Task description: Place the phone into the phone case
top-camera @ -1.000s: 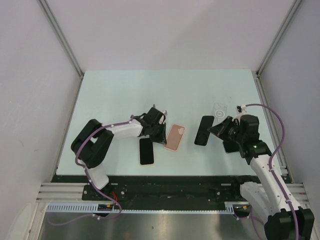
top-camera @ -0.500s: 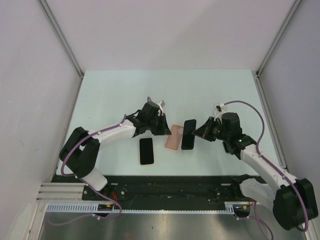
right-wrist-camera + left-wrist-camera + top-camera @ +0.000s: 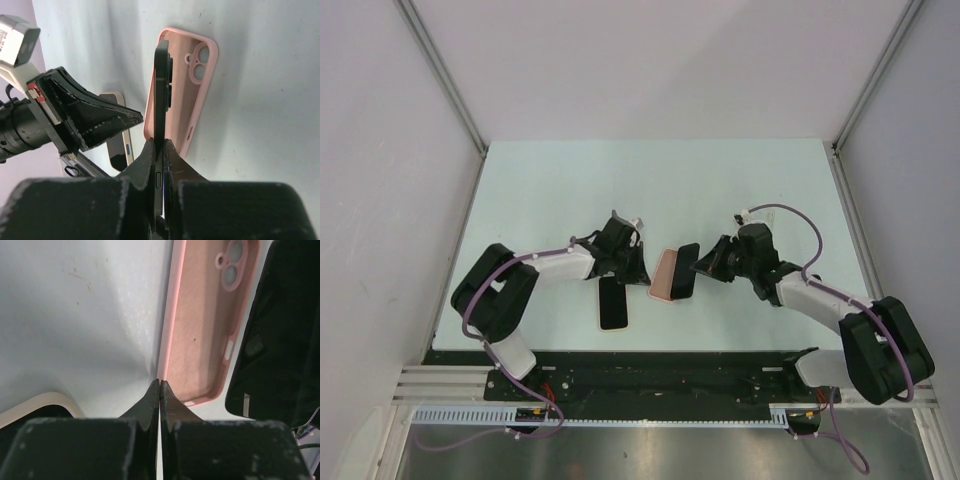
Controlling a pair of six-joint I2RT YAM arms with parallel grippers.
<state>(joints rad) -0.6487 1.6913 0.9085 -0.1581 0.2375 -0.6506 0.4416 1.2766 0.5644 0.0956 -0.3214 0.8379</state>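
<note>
The pink phone case point(image 3: 664, 278) lies open side up on the table, camera holes toward the far end; it also shows in the left wrist view point(image 3: 205, 325) and the right wrist view point(image 3: 195, 90). My right gripper point(image 3: 160, 143) is shut on the black phone point(image 3: 161, 85), held edge-on and tilted over the case's right side point(image 3: 685, 268). My left gripper point(image 3: 159, 382) is shut, its tips against the case's left long edge near the bottom corner point(image 3: 641, 271). The black phone hangs just right of the case in the left wrist view point(image 3: 280, 340).
A second phone point(image 3: 613, 303) with a pale rim lies screen up near the front, just left of the case and under my left wrist. It also shows in the right wrist view point(image 3: 119, 147). The two grippers face each other closely across the case.
My right gripper has carried the black phone leftward from the table's right side to over the case. My left gripper stayed by the case and settled its shut tips at the case's left edge.
</note>
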